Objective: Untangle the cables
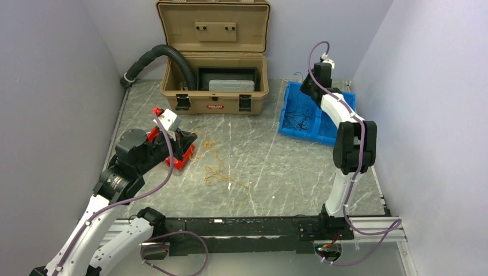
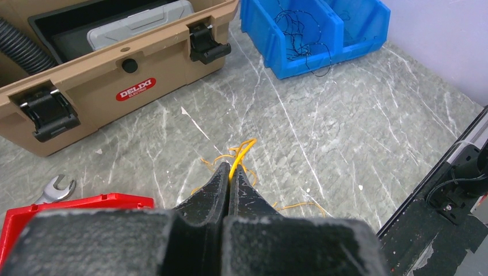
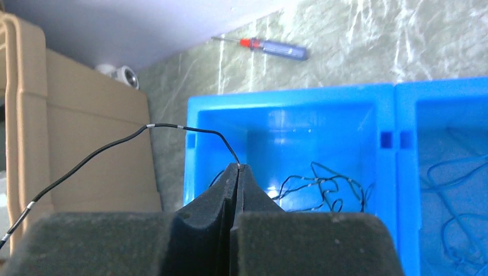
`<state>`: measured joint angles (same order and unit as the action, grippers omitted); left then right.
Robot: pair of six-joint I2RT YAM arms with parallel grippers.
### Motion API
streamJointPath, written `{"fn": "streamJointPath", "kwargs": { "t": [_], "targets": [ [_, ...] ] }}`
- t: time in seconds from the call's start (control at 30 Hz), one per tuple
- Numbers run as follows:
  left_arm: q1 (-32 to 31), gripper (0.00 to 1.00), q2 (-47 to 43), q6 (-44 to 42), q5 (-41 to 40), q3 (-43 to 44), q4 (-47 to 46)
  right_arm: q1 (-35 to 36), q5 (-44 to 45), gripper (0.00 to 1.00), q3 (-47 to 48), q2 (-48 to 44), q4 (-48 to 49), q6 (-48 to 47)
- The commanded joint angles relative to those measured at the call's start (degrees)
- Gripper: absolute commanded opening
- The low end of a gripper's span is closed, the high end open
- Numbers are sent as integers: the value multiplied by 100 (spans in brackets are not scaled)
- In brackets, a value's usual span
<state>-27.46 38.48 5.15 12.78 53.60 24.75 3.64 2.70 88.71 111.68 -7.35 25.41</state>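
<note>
Overhead, lilac walls [image 1: 52, 86] enclose a grey marbled table [image 1: 276, 167] bearing orange cable [image 2: 240, 154].

The worktop [image 2: 357, 115] looks like grey veined stone, smooth with a dull sheen. The blue bin [image 3: 276, 95] is glossy plastic, the tan case [image 2: 103, 75] matt plastic, the wrench [image 2: 54, 188] bare bright metal. The yellow cable [image 2: 244, 148] and black cable [image 3: 167, 126] look smooth-coated. The left end effector [image 2: 230, 172] is grainy matt black.

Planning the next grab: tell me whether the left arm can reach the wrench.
Probably, but not freely: the wrench lies uncovered beside the red tray, near the left gripper, whose jaws are shut on the yellow cable.
</note>
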Motion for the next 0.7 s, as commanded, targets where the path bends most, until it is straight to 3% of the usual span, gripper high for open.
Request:
{"fn": "streamJointPath", "kwargs": {
  "t": [0.0, 0.2, 0.47, 0.67],
  "targets": [
    [-12, 0, 41, -97, 43, 124, -68, -207, 212, 0, 491, 202, 144, -110],
    [-5, 0, 180, -149, 41, 262, -19, -249, 462, 0, 483, 192, 922, -264],
    [-12, 0, 193, -155, 25, 183, -101, 14, 670, 0, -1189, -331, 2405, -489],
    [-6, 0, 177, -163, 92, 179, -87, 196, 861, 0, -1859, -553, 2565, -494]
  ]
}}
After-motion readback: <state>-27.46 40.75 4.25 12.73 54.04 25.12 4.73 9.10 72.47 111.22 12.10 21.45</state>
